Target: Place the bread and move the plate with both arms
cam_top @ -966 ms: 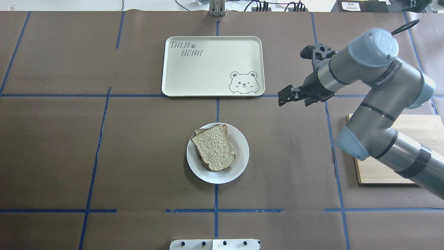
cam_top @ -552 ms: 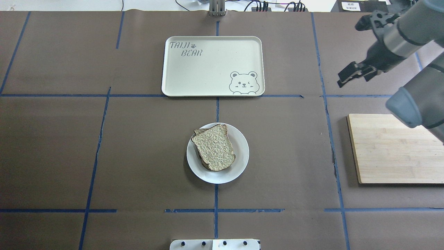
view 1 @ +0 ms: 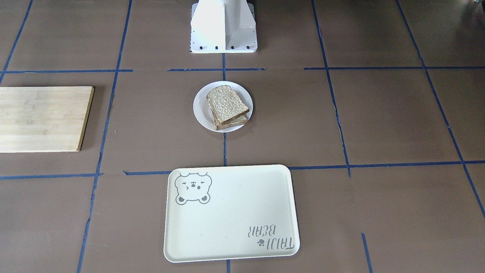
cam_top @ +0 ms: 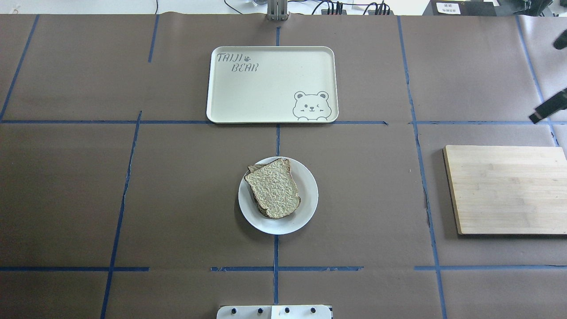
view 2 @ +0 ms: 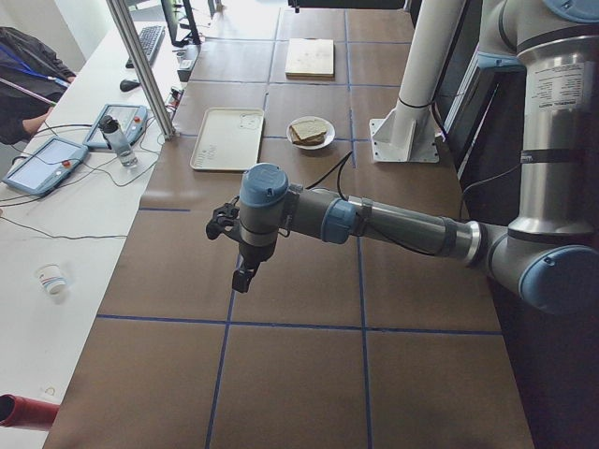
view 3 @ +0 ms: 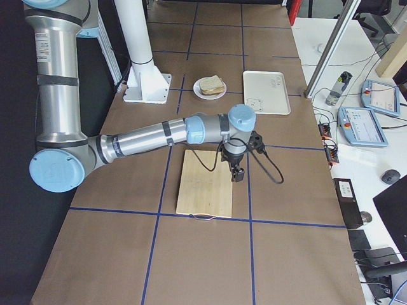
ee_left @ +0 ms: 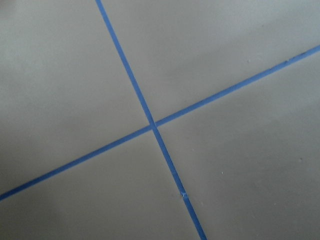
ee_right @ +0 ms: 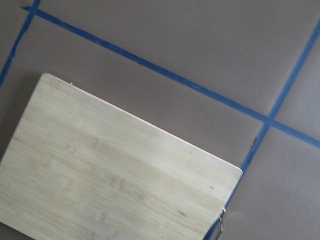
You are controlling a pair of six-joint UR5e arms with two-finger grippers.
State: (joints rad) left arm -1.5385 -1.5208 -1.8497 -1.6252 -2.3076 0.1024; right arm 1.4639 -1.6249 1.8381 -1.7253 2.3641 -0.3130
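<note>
The bread, a plain slice with pale crumb and a dark crust, lies on top of another slice on the plate, at the table's middle. Both also show in the front view, bread on plate. My right gripper hangs over the wooden board's far edge, well apart from the plate. Only a black tip of it shows at the overhead view's right edge, so I cannot tell if it is open. My left gripper hangs over bare table far to the left. I cannot tell its state.
A cream tray with a bear drawing lies beyond the plate. A wooden board lies at the right and fills part of the right wrist view. The white pedestal base stands in front of the plate. Blue tape lines cross the brown table cover.
My right arm has swung to the right, away from the plate and almost out of the overhead view, uncovering the wooden board. Bread, plate and tray have not moved.
</note>
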